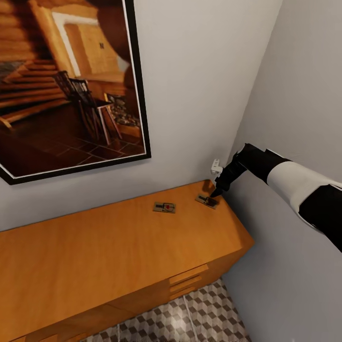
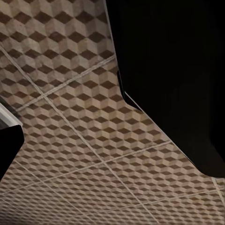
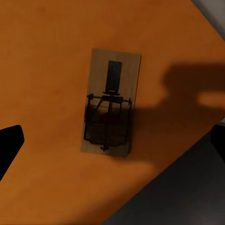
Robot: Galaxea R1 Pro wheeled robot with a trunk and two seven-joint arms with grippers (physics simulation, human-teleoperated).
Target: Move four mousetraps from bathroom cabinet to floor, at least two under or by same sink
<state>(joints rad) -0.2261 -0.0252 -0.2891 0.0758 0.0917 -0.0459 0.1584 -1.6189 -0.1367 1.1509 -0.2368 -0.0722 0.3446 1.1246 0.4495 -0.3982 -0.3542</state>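
Right gripper (image 1: 219,191) jaws spread wide, poised just above a mousetrap (image 1: 207,200) near the cabinet (image 1: 118,247) top's far right corner | second mousetrap (image 1: 164,207) lies beside it — apart | left jaws — cannot tell, tiled floor (image 2: 84,140) below.

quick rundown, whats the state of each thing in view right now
near mousetrap: flat on the cabinet top, untouched
corner mousetrap: flat on the cabinet top by the wall corner, not gripped
right pincer: open, just above the corner mousetrap
cabinet: drawers shut
bathroom floor: no trap on the tiles in view
framed picture: hanging on the wall above the cabinet
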